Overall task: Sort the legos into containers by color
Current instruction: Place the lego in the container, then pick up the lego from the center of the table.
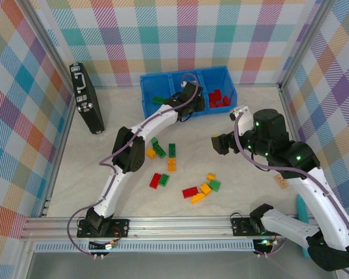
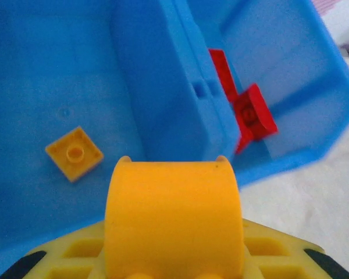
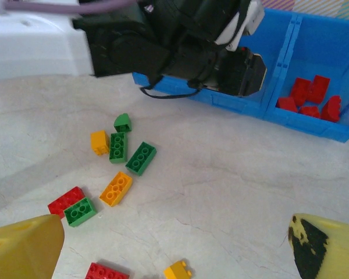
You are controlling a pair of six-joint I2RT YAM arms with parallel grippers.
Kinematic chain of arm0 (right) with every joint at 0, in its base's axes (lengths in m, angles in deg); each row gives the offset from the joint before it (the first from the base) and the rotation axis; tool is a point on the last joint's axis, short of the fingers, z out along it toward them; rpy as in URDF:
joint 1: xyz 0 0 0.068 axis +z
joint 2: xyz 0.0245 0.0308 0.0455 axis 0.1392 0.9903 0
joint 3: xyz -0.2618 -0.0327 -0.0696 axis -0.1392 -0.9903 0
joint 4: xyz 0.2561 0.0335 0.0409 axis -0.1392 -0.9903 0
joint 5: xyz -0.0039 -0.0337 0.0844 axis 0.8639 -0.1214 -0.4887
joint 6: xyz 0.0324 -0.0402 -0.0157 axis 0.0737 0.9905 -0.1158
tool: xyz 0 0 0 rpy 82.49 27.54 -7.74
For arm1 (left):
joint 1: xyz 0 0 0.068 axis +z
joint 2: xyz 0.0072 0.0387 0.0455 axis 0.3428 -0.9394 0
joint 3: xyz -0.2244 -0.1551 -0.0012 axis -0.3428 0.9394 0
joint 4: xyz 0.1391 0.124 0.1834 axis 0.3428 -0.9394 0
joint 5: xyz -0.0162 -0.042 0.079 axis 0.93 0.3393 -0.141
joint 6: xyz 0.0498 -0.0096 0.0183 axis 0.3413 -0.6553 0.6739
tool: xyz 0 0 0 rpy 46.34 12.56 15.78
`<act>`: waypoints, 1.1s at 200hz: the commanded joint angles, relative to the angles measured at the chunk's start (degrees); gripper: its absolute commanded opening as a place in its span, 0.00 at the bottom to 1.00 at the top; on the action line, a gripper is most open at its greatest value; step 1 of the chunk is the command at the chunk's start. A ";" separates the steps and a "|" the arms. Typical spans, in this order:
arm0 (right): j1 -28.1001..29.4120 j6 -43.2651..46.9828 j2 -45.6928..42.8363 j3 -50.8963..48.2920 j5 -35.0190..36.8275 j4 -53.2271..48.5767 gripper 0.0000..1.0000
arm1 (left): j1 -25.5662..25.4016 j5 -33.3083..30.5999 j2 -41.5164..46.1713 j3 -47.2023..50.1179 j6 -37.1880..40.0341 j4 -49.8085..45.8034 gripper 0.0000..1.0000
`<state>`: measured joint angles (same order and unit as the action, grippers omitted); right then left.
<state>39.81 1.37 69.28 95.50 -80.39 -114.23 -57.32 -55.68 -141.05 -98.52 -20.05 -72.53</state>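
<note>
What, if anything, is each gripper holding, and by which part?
The left gripper pinches a yellow-orange brick by its near end; the right gripper holds nothing.

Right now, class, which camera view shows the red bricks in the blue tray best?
The right wrist view: the red bricks lie sharp and distinct in the end compartment of the blue tray. The top view shows them as a small clump; the left wrist view shows them blurred, partly behind a divider.
</note>
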 commanded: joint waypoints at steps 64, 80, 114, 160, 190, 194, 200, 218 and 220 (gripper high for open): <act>-0.15 1.07 -1.19 -1.13 0.84 1.33 0.99 | 2.12 -5.48 -1.12 -6.43 1.86 -0.38 0.53; -0.17 0.89 -0.93 -1.25 0.85 1.29 0.99 | 2.12 -4.38 1.39 -4.20 2.92 0.29 0.56; -0.17 0.86 -1.25 -1.23 0.95 0.98 0.99 | 0.86 -1.76 8.83 -1.19 10.02 -7.74 0.55; -0.17 0.87 -1.18 -1.44 0.48 1.40 0.99 | -2.17 -8.01 25.59 22.18 13.36 -22.02 0.56; -0.08 1.39 0.07 -0.55 0.09 1.25 0.99 | -6.95 -10.16 33.99 38.08 5.45 -24.59 0.57; -0.08 1.39 0.21 -0.53 -0.03 1.32 0.99 | -7.80 -10.42 34.45 39.31 4.19 -25.14 0.58; -0.08 1.46 0.47 -0.52 -0.28 1.40 0.99 | -9.00 -10.58 34.95 41.08 2.64 -25.56 0.59; -0.04 1.39 1.23 -0.31 -1.04 1.77 0.99 | -12.47 -12.34 35.25 45.10 -1.36 -26.04 0.63; -0.07 1.41 1.31 -0.23 -1.09 1.77 0.99 | -12.71 -12.47 35.24 45.41 -1.76 -26.15 0.63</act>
<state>39.81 2.22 69.67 94.38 -80.02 -114.06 -66.15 -65.26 -105.69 -58.00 -14.66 -93.82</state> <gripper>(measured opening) 0.988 0.615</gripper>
